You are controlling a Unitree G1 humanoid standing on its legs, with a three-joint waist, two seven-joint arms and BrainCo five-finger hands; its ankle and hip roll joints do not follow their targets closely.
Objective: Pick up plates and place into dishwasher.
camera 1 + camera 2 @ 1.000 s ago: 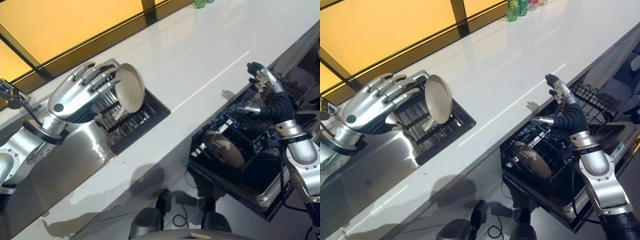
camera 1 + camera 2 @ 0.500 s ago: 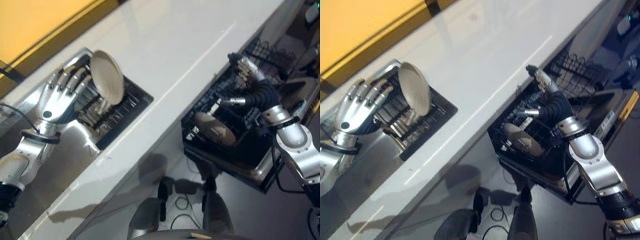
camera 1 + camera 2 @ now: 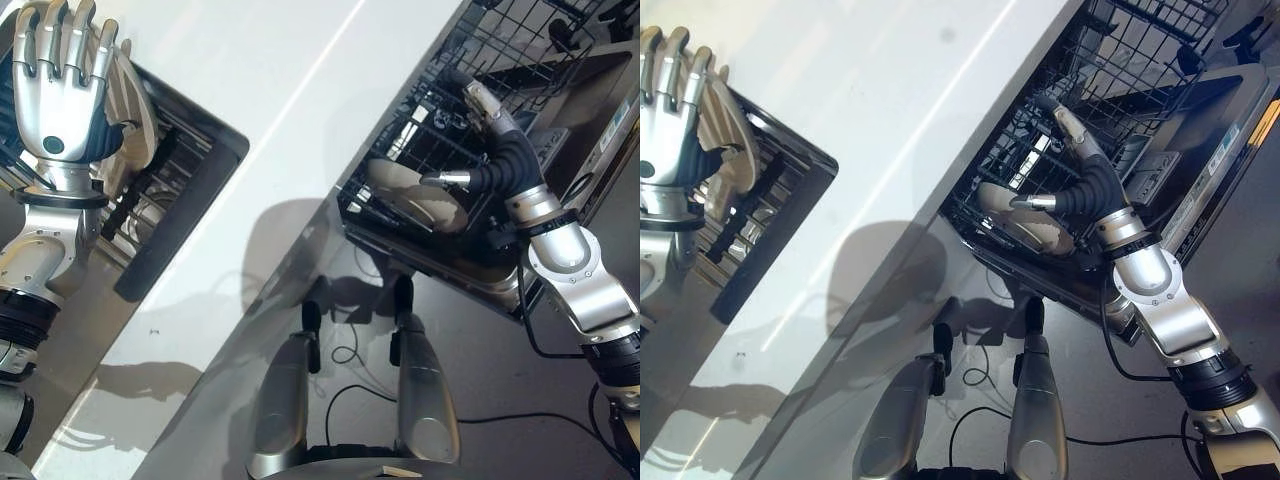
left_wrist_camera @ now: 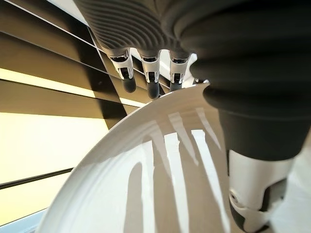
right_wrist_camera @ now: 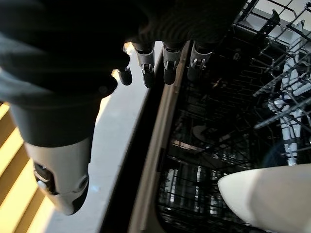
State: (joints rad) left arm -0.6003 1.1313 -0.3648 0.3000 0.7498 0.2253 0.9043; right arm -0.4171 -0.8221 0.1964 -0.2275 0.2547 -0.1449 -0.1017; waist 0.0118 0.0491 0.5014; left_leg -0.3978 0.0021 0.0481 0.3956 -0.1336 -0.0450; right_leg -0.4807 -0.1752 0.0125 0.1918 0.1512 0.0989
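A cream plate (image 3: 137, 122) stands on edge in the dark rack (image 3: 175, 165) sunk into the counter at the left. My left hand (image 3: 55, 100) is open just off its front face with straight fingers (image 4: 150, 82) reaching past the rim; up close the plate (image 4: 160, 184) lies right before the palm, thumb beside it. A second cream plate (image 3: 415, 200) leans in the pulled-out black dishwasher rack (image 3: 390, 135). My right hand (image 3: 495, 165) hovers just above that plate (image 5: 272, 194), open, fingers straight and thumb stuck out, touching nothing.
The white counter (image 3: 290, 80) runs between the sink rack and the dishwasher. Beyond the lower rack, another wire basket (image 3: 520, 35) and the open dishwasher door (image 3: 575, 95) lie at the right. Floor shows below the counter's edge.
The camera has swung down and to the right, so the whole picture shifted. My left hand has closed in on the plate's front face. My right hand stays over the dishwasher rack.
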